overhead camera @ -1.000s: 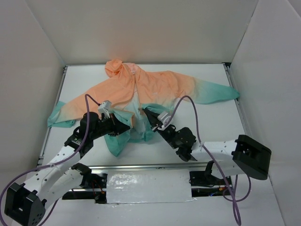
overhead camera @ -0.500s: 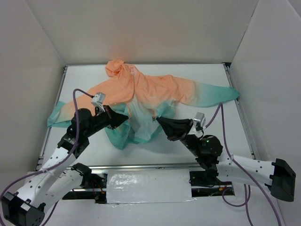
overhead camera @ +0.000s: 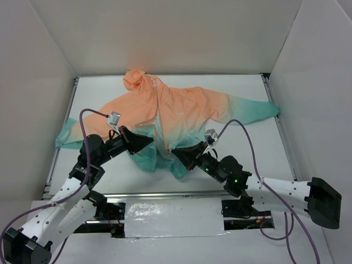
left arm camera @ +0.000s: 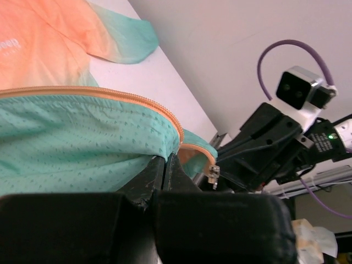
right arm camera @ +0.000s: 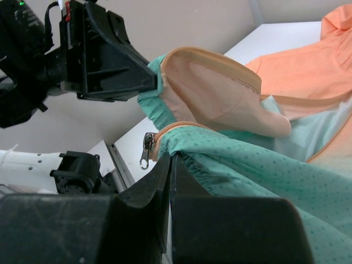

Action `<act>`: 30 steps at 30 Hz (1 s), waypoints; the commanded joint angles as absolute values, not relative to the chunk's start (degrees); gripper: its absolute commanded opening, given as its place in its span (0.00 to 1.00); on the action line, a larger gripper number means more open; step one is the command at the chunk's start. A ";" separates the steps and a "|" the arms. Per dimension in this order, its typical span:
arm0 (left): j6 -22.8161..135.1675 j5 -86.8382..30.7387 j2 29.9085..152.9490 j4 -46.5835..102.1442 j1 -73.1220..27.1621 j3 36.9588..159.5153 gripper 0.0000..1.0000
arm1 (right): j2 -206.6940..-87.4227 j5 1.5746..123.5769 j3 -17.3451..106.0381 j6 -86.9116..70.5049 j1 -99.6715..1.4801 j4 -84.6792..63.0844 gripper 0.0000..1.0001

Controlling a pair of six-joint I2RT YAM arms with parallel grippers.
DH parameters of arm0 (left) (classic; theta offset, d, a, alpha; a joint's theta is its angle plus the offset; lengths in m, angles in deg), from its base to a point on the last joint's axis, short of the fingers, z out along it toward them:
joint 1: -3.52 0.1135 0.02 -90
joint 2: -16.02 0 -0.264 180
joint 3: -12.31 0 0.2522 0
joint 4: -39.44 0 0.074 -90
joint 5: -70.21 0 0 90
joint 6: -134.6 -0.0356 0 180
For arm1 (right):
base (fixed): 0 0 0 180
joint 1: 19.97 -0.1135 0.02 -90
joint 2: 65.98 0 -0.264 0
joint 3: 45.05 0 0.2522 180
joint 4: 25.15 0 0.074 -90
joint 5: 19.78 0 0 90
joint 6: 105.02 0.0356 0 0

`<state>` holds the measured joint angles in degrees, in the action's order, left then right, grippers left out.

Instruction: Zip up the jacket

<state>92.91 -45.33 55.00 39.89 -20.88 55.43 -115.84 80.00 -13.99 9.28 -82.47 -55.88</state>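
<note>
The jacket point(overhead camera: 181, 110) lies spread on the table, hood at the back, peach-orange fading to teal at the hem and cuffs. Its front is open. My left gripper point(overhead camera: 149, 142) is shut on the left teal hem corner point(left arm camera: 82, 148), right by the orange zipper tape point(left arm camera: 110, 96). My right gripper point(overhead camera: 177, 152) is shut on the right hem corner point(right arm camera: 247, 176), just behind the metal zipper slider point(right arm camera: 147, 149). The slider also shows in the left wrist view point(left arm camera: 213, 175). Both hem corners are lifted and a short gap apart, and the grippers face each other.
White walls enclose the table on three sides. A metal rail point(overhead camera: 165, 193) runs along the near edge in front of the arm bases. A purple cable point(overhead camera: 245, 137) loops above the right arm. The sleeves reach toward both side walls.
My right gripper has moved nearer with its hem corner. The left gripper has risen clearly. The hem is now bunched closer to the near edge.
</note>
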 commanded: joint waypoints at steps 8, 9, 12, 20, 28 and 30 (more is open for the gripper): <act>106.91 -49.32 52.41 54.15 -20.74 48.31 0.00 | -125.12 83.14 -16.00 12.23 -82.81 -75.11 0.00; 107.08 -49.15 52.15 53.54 -20.74 48.22 0.00 | -125.56 82.79 -15.12 12.58 -82.90 -74.59 0.00; 107.09 -48.88 51.71 52.40 -20.74 48.13 0.00 | -127.67 81.29 -14.59 12.32 -82.90 -76.68 0.00; 108.58 -49.05 51.27 53.88 -20.91 46.55 0.00 | -129.78 81.38 -13.01 12.23 -82.99 -77.31 0.00; 109.02 -49.49 51.97 54.77 -21.00 45.84 0.00 | -132.33 79.97 -11.52 12.32 -82.90 -78.89 0.00; 109.19 -49.76 51.88 55.12 -21.00 45.76 0.00 | -132.86 79.97 -11.16 12.32 -82.90 -78.89 0.00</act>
